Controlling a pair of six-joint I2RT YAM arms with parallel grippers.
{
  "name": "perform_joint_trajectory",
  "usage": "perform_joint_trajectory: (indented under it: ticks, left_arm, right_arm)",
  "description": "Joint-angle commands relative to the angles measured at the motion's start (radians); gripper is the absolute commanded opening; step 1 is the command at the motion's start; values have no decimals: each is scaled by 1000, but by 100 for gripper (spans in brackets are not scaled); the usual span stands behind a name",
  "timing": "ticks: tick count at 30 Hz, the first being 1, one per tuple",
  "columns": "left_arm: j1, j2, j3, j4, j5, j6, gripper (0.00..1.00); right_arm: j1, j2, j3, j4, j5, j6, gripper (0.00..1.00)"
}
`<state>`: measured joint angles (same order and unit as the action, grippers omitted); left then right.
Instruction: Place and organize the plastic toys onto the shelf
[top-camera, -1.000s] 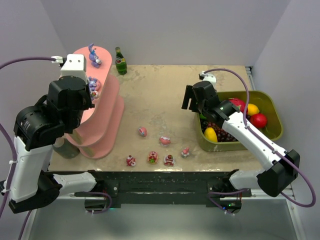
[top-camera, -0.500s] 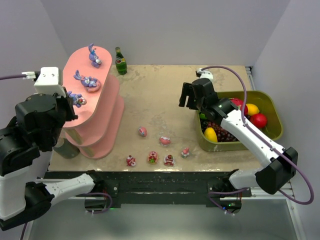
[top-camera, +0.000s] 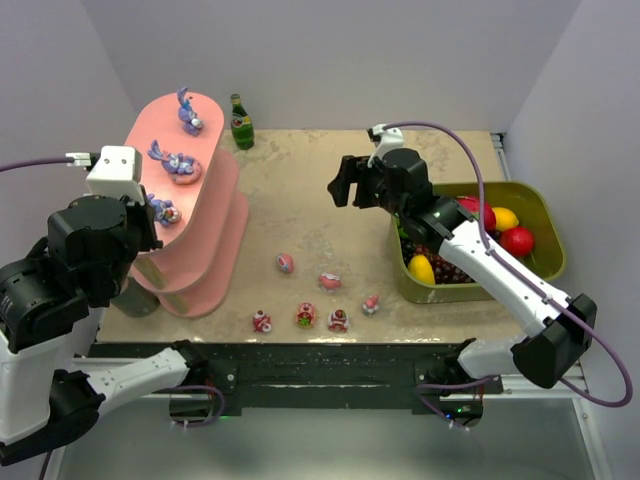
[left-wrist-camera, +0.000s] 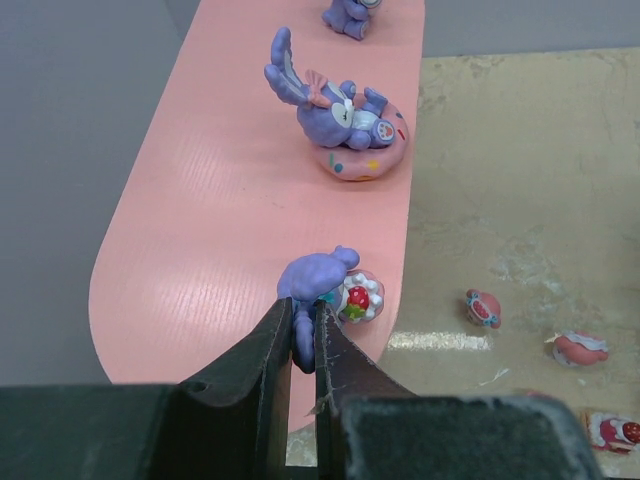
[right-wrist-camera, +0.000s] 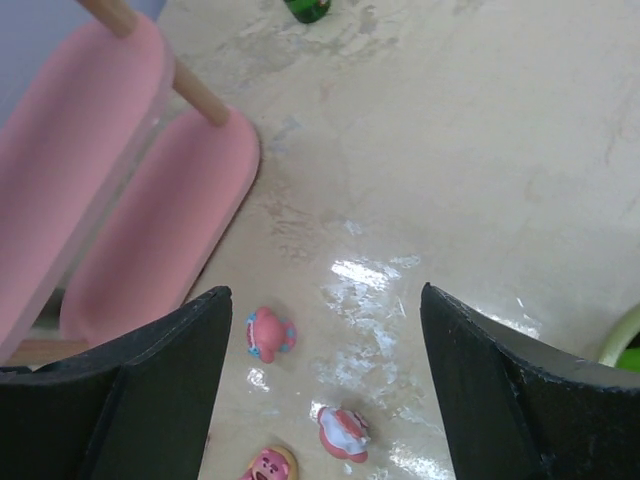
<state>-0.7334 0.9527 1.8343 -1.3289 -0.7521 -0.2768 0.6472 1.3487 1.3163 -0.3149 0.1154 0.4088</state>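
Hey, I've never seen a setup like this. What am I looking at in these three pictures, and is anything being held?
These are two robot arms bolted to the near edge of a table. One picture looks down from above and behind them. The other two come from a camera on each wrist, so each shows its own jaws. The left arm has its jaws shut on a purple figurine over a tier of the pink shelf. Two more purple figurines sit on the shelf. The right arm hangs above the table, jaws wide apart, holding nothing. Six small pink and red toys lie near the front edge, a green bottle stands at the back, and a green tub on the right holds fruit.
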Motion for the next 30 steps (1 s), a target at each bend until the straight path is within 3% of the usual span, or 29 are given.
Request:
perform_joint_trajectory:
  ticks: [1,18,30]
  left_arm:
    - [5,-2,-6,13,-6,22,0]
    - [8,-26,8,11,-39,62,6]
    - [8,12,31,11,-35,68,23]
  right_arm:
    - [14,7,40,59,-26,-25,80]
    - [22,29,32,59,-36,-11,80]
    - [31,32,26,63,-39,-4,80]
